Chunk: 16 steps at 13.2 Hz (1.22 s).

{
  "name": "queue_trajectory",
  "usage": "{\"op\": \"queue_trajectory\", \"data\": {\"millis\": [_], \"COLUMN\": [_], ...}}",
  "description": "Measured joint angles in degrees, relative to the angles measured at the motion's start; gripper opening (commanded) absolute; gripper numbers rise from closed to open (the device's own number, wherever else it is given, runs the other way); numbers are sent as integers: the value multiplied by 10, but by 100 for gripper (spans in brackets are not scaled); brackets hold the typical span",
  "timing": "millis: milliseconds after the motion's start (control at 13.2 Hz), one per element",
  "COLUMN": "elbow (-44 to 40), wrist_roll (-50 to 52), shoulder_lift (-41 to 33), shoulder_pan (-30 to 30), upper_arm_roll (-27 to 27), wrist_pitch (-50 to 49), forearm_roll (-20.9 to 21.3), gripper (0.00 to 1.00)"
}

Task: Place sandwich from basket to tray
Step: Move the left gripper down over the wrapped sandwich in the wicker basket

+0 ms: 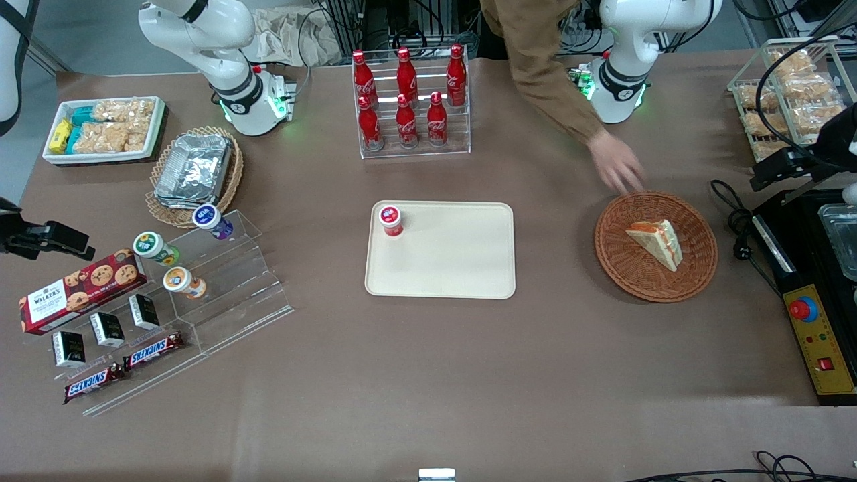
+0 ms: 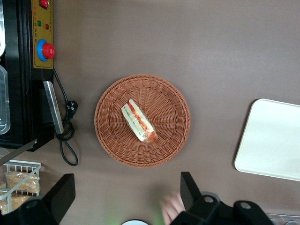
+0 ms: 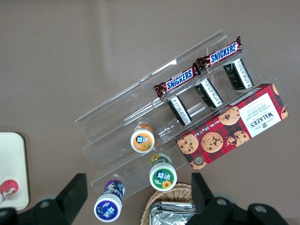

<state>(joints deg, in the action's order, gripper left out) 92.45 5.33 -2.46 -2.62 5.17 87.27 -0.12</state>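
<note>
The sandwich [image 1: 656, 242] is a pale wedge with red-orange and green filling. It lies in the round reddish-brown wicker basket [image 1: 659, 284], toward the working arm's end of the table. The cream tray [image 1: 455, 268] lies at the table's middle, apart from the basket. My gripper [image 1: 770, 175] hangs high above the table, beside the basket and toward the table's end. In the left wrist view the sandwich [image 2: 138, 122] lies in the basket [image 2: 112, 140], the tray [image 2: 272, 140] shows beside it, and my gripper [image 2: 125, 194] is open wide and empty.
A person's hand [image 1: 619, 167] is near the basket's rim farther from the camera. A red-lidded cup [image 1: 390, 219] stands on the tray's corner. A black and yellow control box [image 1: 820, 335] and a cable [image 1: 733, 221] lie beside the basket. A rack of cola bottles [image 1: 408, 100] stands farther back.
</note>
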Motion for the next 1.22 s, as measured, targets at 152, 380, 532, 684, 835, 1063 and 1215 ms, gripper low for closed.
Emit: {"op": "queue_trajectory", "data": {"millis": [152,380,532,684,835,1063,1215], "elbow": [0,0,10,64,168,333,382], "wrist_roll": [2,129,213,252,301,381,418], "shoulder_lift": [1,12,24,22,5,-19,-11], "shoulder_pan": [0,-1,-3,-3,-3,-3,-5], "upper_arm_roll": [0,-3,-6,-6,-6,-10,-13], "wrist_pitch": [-4,-4,-4,36,138,304,359], "forearm_roll": [0,1,1,3,9,23,25], "gripper": [100,100,100,100,100,100,100]}}
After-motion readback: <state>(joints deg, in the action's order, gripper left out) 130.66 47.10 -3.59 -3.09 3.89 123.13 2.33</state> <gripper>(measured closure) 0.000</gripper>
